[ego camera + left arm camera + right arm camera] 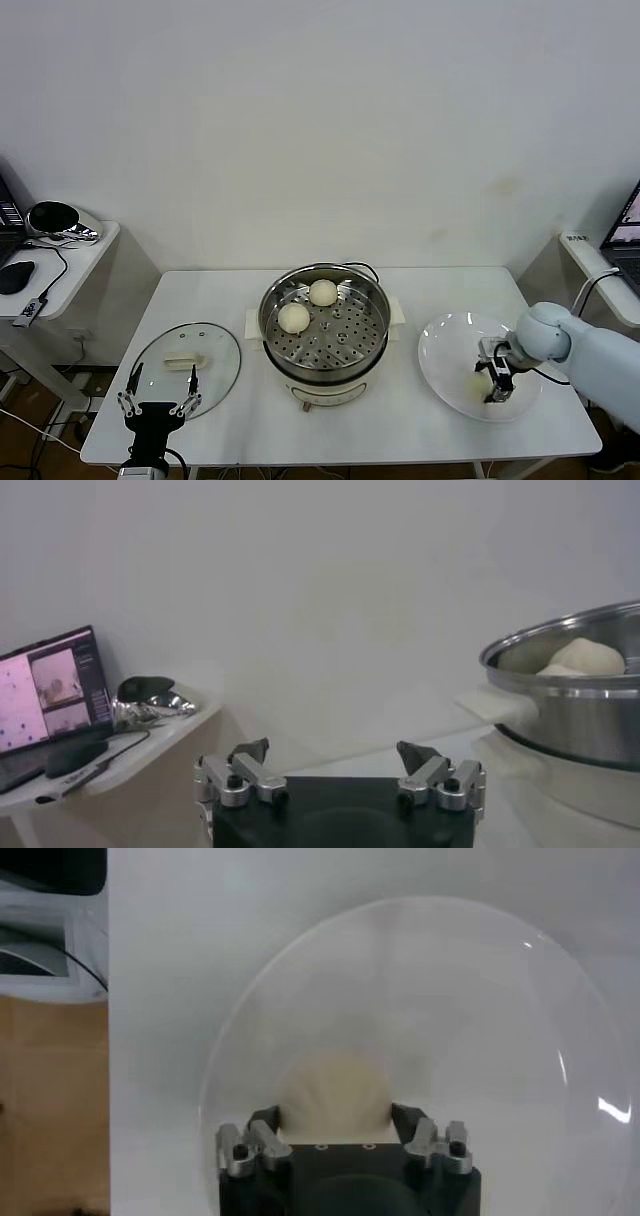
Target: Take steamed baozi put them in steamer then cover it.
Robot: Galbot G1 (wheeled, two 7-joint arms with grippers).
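Two cream-white baozi (322,292) (294,317) lie in the shiny steamer (372,345) at the table's middle; one shows over its rim in the left wrist view (590,655). My right gripper (497,385) is down on the white plate (450,345), its fingers against both sides of a third baozi (335,1088). In the right wrist view the gripper (335,1116) is closing on it. The glass cover (215,350) with its cream handle (184,361) lies flat at the table's left. My left gripper (158,392) is open and empty at the cover's near edge.
A side table (85,250) at the far left holds a black mouse (14,277), cables and a shiny object. A laptop (625,235) sits on a stand at the far right. The steamer's white pot base (325,392) has a cord behind it.
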